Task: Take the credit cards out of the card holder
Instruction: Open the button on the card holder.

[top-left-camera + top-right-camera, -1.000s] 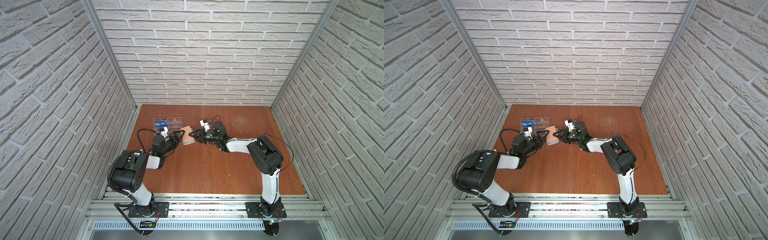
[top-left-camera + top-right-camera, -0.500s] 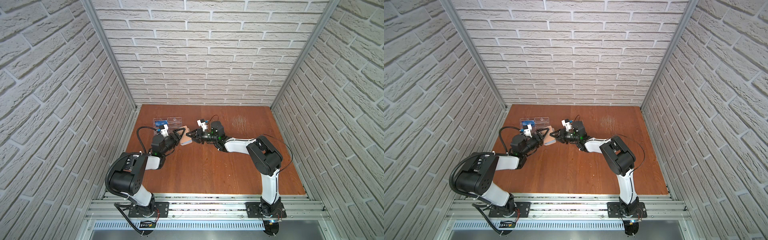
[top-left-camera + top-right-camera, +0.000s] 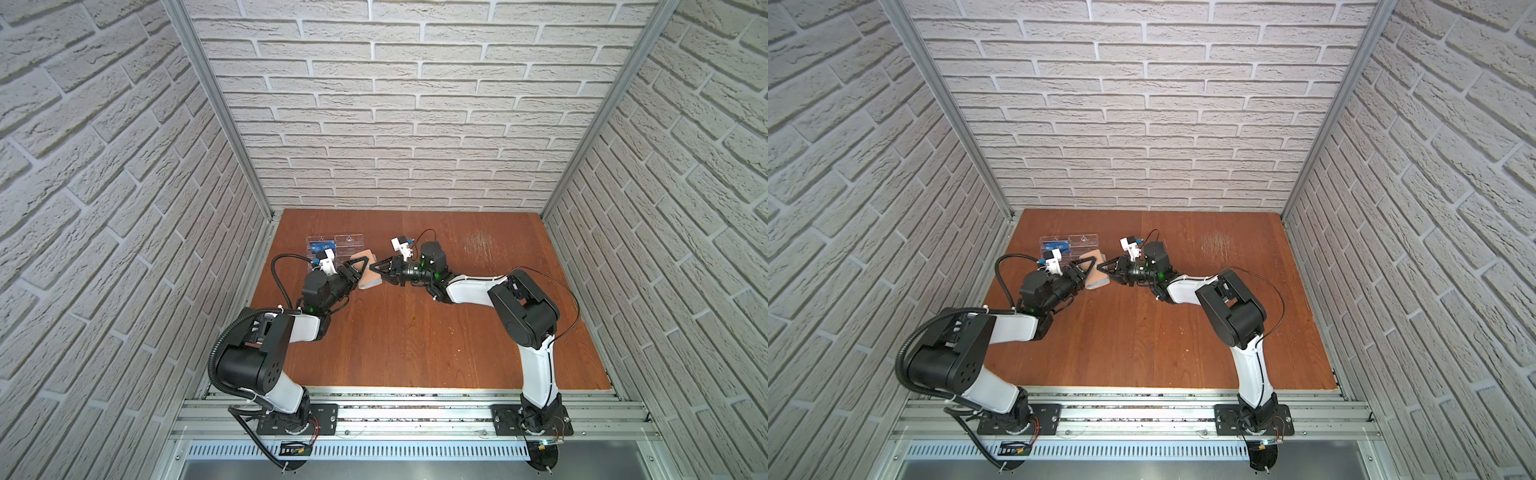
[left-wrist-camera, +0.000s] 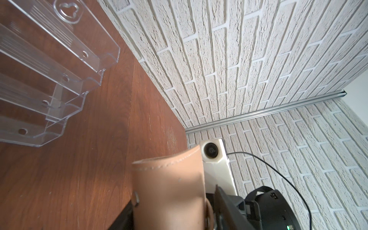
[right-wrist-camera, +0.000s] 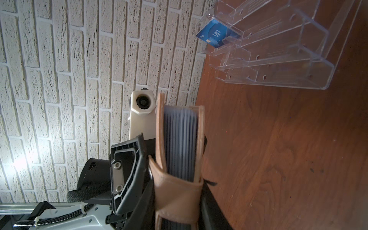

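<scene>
A palm-sized tan leather card holder sits between the two arms over the far left part of the brown wooden table, just near and right of a clear acrylic tiered rack. It stands on edge. The pictures do not show whether its lower edge touches the wood. The right gripper reaches in from the right and pinches the holder between narrowly parted jaws. In the right wrist view the booklet runs straight out from that gripper, its grey clear sleeve pages edge-on and a leather strap wrapped across them. The left gripper comes from the near left with its jaws about half apart, set around the holder from the opposite side. One black finger lies close beside the outer cover at the strap, and whether it presses on the leather cannot be told. The left wrist view shows the rounded stitched leather back filling the space ahead of that gripper, with the rack off to one side. One blue plastic credit card with white lettering stands in a slot at the rack's left end, well clear of both grippers. No card is visible among the holder's pages.
</scene>
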Controlling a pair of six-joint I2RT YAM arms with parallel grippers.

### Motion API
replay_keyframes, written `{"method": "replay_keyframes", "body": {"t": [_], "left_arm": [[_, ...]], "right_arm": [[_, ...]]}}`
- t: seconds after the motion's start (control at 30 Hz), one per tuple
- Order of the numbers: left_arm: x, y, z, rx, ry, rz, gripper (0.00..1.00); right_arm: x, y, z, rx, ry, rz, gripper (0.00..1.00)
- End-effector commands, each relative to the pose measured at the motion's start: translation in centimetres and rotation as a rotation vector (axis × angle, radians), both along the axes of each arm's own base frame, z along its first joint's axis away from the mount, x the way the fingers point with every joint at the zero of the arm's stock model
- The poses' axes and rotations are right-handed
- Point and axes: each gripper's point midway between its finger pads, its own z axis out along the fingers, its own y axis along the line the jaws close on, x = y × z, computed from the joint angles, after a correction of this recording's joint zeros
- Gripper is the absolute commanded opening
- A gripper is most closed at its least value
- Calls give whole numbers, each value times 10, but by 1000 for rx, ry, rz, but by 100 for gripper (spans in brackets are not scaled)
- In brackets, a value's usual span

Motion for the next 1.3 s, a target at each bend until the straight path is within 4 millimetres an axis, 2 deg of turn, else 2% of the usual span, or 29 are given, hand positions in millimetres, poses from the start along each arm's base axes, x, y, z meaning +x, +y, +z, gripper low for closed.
{"method": "replay_keyframes", "body": {"t": [0.0,0.43,0.77,0.97,1.1,1.17,1.27], "left_arm": [[-1,6,33,-12,-129,23,56],[7,20,39,-50,-133,111,53],[13,15,47,-60,-156,104,49],[11,10,51,-57,-174,93,42],[9,6,52,-48,-183,82,29],[7,5,52,-49,-190,76,27],[6,3,50,-49,-188,68,20]], "right_arm": [[2,3,14,49,-60,1,6],[-1,2,13,60,-62,8,6],[-3,4,11,59,-58,19,6],[-2,7,7,60,-50,27,6],[0,9,4,65,-38,32,6],[1,10,3,66,-35,34,7],[1,11,3,66,-32,37,11]]}}
